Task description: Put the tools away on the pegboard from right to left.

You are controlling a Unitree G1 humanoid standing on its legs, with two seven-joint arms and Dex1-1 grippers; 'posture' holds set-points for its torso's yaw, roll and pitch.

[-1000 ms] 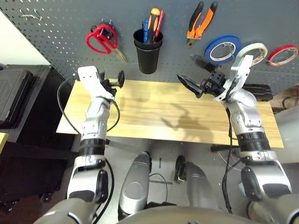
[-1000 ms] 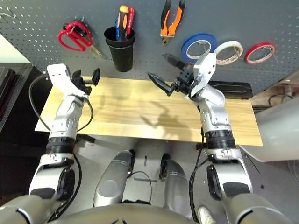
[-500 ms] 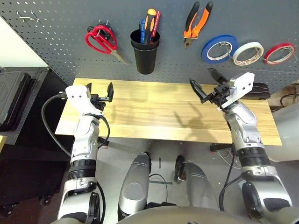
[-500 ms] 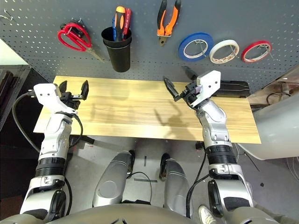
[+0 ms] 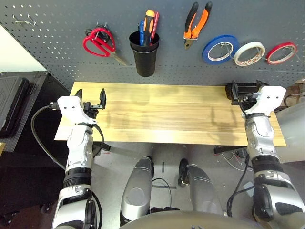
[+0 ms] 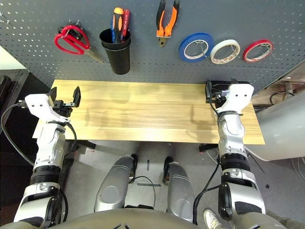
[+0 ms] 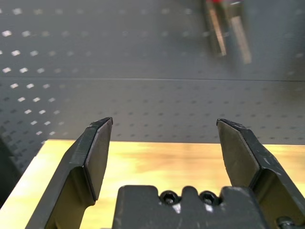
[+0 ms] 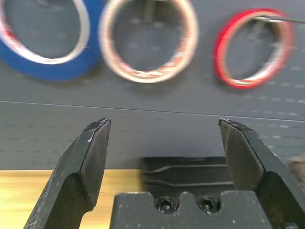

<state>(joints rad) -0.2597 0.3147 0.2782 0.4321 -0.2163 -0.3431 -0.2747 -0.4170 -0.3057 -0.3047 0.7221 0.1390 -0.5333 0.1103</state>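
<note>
On the pegboard (image 5: 57, 28) hang, from right to left, a red tape roll (image 5: 281, 52), the white tape roll (image 5: 249, 52), a blue tape roll (image 5: 220, 49) and the orange-and-black pliers (image 5: 196, 23). The black cup (image 5: 144, 59) holds the black-orange screwdriver (image 5: 148, 24). The red-handled scissors (image 5: 97, 42) hang at the far left. My left gripper (image 5: 90, 97) is open and empty over the table's left end. At the table's right back corner, below the white tape roll (image 8: 147, 40), my right gripper (image 5: 237, 90) is also open and empty.
The wooden table (image 5: 167, 114) stands in front of the pegboard. A black box (image 8: 183, 167) lies at its back right edge, just beyond my right gripper. A dark case (image 5: 12, 95) sits left of the table. A pale rounded shape (image 6: 281, 124) is on the right.
Both arms have drawn back from the pegboard. The right gripper swung right to the table's back right corner; the left gripper shifted toward the table's left end. Both stayed open.
</note>
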